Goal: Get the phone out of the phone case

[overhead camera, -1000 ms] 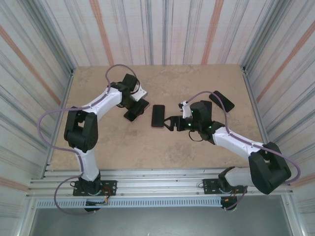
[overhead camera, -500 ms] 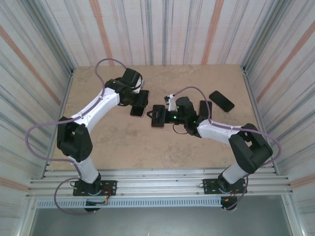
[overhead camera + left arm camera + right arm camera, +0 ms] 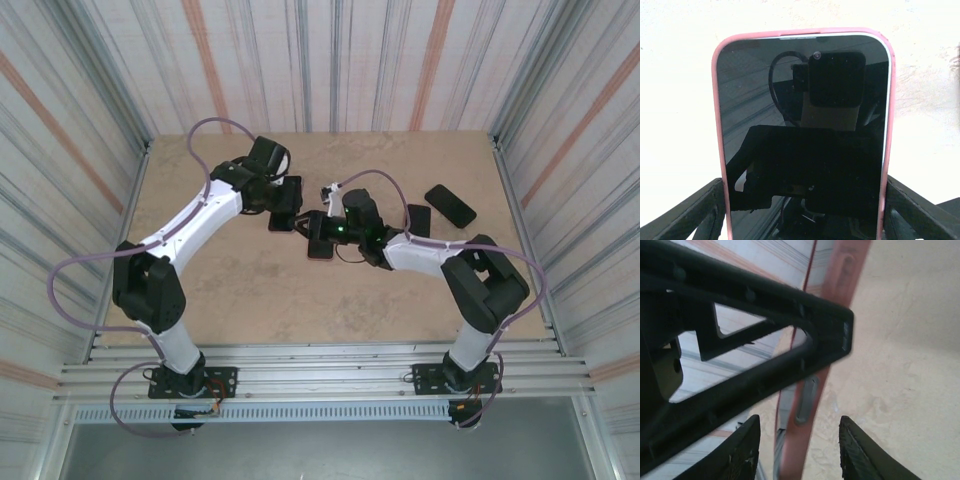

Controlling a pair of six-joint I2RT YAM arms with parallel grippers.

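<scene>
Left hand (image 3: 803, 182) grips phone (image 3: 802, 125) by its sides, long axis outward; right hand (image 3: 799, 424) closing, still empty.

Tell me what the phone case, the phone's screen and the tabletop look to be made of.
Phone case: probably soft silicone or rubbery plastic, judging by the pink, matte rim with rounded corners.
Phone screen: glass, glossy black, giving sharp mirror reflections.
Tabletop: beige, mottled and matte. It could be stone-look laminate or tile; I can't tell which.
</scene>
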